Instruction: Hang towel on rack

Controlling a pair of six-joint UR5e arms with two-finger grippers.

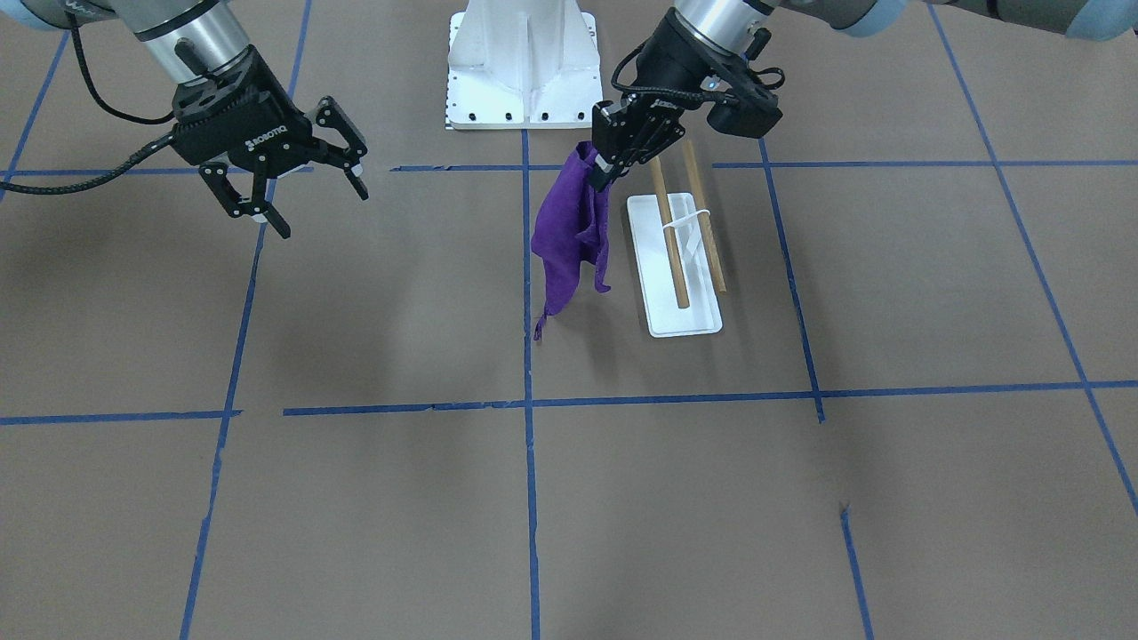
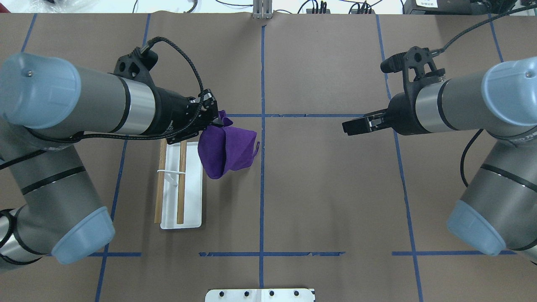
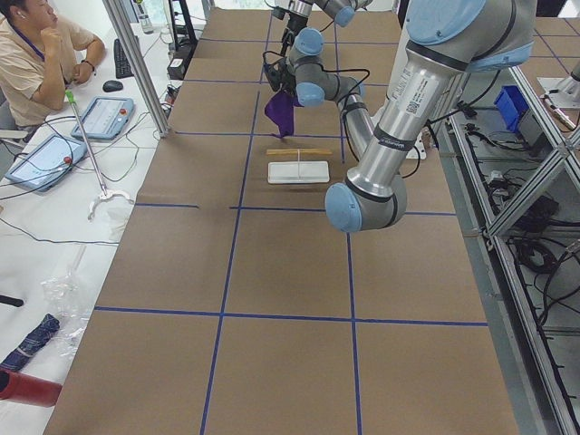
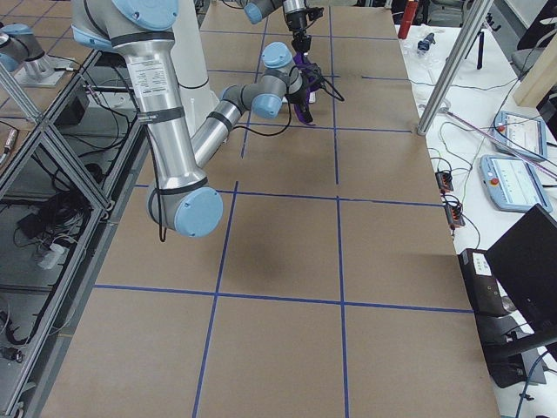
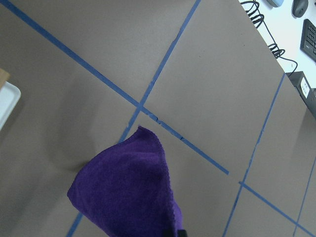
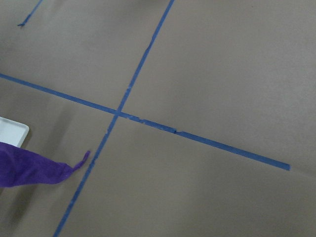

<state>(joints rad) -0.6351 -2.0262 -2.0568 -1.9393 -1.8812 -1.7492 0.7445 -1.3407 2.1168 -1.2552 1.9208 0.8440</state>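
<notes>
My left gripper [image 1: 605, 173] is shut on the top of a purple towel [image 1: 573, 231]. The towel hangs in a loose fold above the table, just beside the rack. The rack is a small white tray [image 1: 685, 320] with two parallel wooden dowels [image 1: 669, 236] joined by a white support. In the overhead view the left gripper [image 2: 212, 121] is over the far end of the rack [image 2: 193, 188], and the towel [image 2: 226, 151] hangs on the rack's centre-facing side. The towel also shows in the left wrist view [image 5: 128, 197]. My right gripper [image 1: 322, 212] is open and empty, raised far from the rack.
A large white bolted pedestal [image 1: 524, 80] stands at the robot's edge of the table, just behind the rack. Blue tape lines cross the brown table. An operator [image 3: 36, 54] sits at a side desk with tablets and cables.
</notes>
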